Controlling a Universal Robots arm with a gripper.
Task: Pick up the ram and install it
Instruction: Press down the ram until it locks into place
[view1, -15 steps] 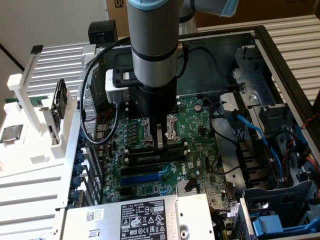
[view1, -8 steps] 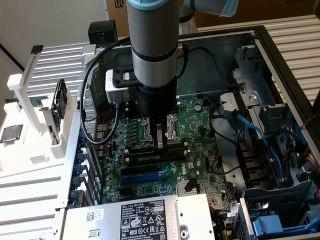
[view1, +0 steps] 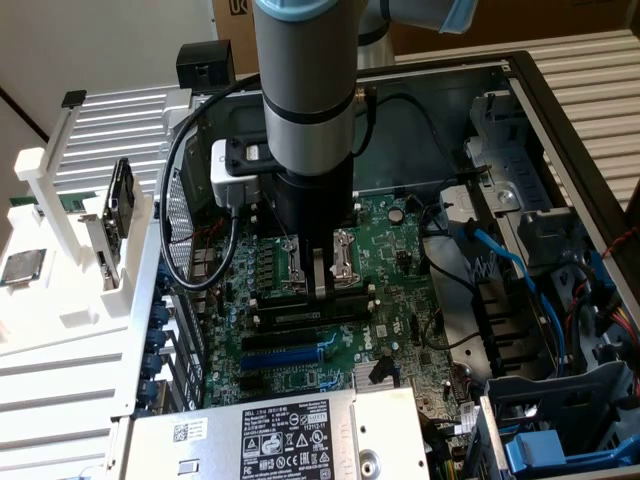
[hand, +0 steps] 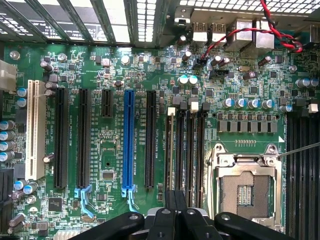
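I see the black two-finger gripper (view1: 320, 283) clenched at centre frame, low over the green motherboard's long black memory slots (hand: 185, 150). I can't make out the thin green ram stick. I judge it light, stiff, fragile: hold its long edges. The open silver processor socket (hand: 245, 187) crowds alongside.

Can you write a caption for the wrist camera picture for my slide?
Shut end effector poised over the memory slots beside the empty processor socket.
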